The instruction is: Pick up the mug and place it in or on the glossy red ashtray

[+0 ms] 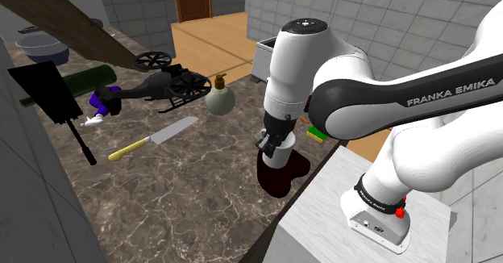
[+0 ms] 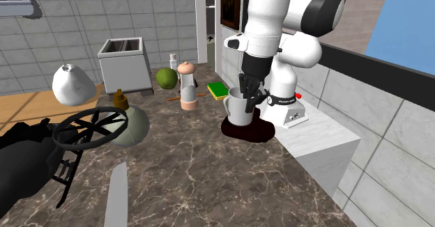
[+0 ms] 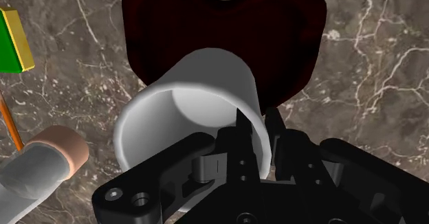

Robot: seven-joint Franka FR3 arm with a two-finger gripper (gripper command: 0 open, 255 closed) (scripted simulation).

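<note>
**Item 1: gripper** [image 1: 274,139] [image 2: 249,95] [image 3: 256,128]. All black, two fingers, on a white arm that reaches down to a dark marble counter [image 1: 185,201]. The claw is clamped on the mug's wall. The wrist view shows one finger [image 3: 240,130] inside the rim and the other outside it.

**Item 2: mug** [image 1: 284,152] [image 2: 238,113] [image 3: 185,109]. Plain white-grey, upright, with its open mouth facing up. It sits over the ashtray, inside that dish's outline. Whether its base touches the dish cannot be told.

**Item 3: ashtray** [image 1: 286,179] [image 2: 251,131] [image 3: 220,30]. Dark red with a lobed rim. It lies on the counter close to the stand [image 1: 338,221], which is at five o'clock from it in the shoulder view.

**Item 4: sponge** [image 1: 318,132] [image 2: 218,90] [image 3: 14,40]. Green with a yellow layer, at eleven o'clock from the mug in the second exterior view.

**Item 5: grinder** [image 2: 186,86] [image 3: 41,164]. Pale body, upright, at ten o'clock from the mug in the second exterior view, just beyond the sponge.

**Item 6: knife** [image 1: 153,139]. Yellow handle, lying flat at nine o'clock from the mug in the shoulder view, well apart from it.

**Item 7: round flask** [image 1: 218,98] [image 2: 129,124]. Olive with a gold cap, at ten o'clock from the mug in the shoulder view.

**Item 8: toy helicopter** [image 1: 165,84]. Black, farther out on the same bearing as the flask.
</note>
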